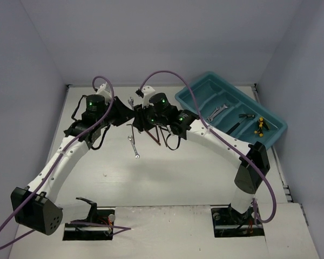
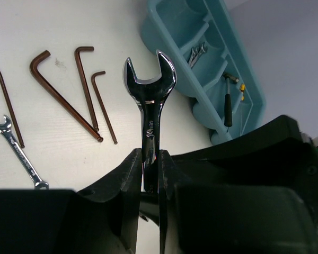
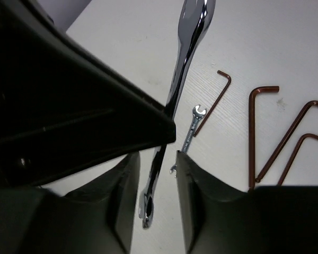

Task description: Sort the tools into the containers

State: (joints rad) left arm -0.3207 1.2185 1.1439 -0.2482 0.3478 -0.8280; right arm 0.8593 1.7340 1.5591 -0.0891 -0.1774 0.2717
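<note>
Over the table (image 2: 58, 21), left gripper (image 2: 150, 157) pinches wrench (image 2: 149, 106); right gripper (image 3: 158, 159), spread, seemingly straddles it.

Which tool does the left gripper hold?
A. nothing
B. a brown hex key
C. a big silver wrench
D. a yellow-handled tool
C: in the left wrist view the left gripper is shut on the shank of the big silver wrench, whose open end sticks out past the fingers.

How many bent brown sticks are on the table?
4. In the left wrist view, they lie on the white table left of the silver wrench: a thin brown L-shaped hex key far left, a thick long one, a thinner one, a short one. Others may be hidden.
</note>
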